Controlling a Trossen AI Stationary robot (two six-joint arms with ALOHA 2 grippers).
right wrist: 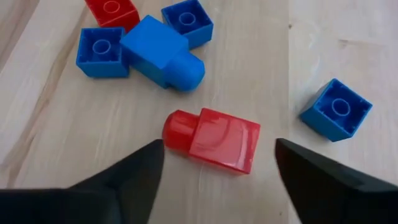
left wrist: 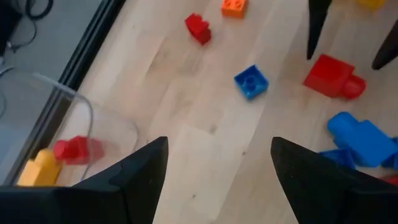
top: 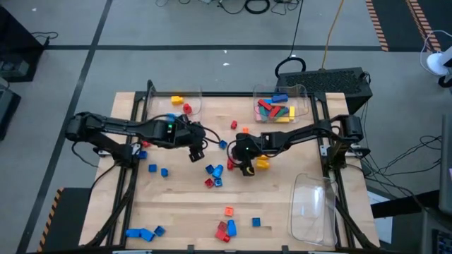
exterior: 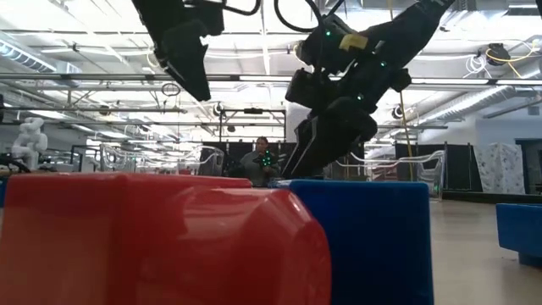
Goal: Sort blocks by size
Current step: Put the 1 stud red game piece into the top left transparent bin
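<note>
Right gripper (right wrist: 214, 165) hovers over mid-table, fingers (right wrist: 124, 180) spread apart with nothing between them; a red block (right wrist: 214, 140) lies flat on the table (top: 282, 204) right under the gap, a touch ahead of the fingertips. Its long axis runs across the gap from one finger toward the other, rounded stub at one end, square body at the other; judged so, closing would take it end to end, and a turn of the wrist would be needed to take it across the narrow sides.

Just beyond it, a cluster: a blue block with a rounded nose (right wrist: 163, 53), two small blue cubes and a small red one touching or nearly so; one more blue cube (right wrist: 336, 113) sits apart.

Left gripper (left wrist: 214, 168) hangs near, fingers also apart and empty, over bare wood; the red block (left wrist: 333, 76) shows farther off from it, so the right arm is nearer.

Other blocks lie scattered; some already in the far trays (top: 300, 95); an empty tray (top: 314, 208) near the right arm's base.

No brand, label or writing readable anywhere.
</note>
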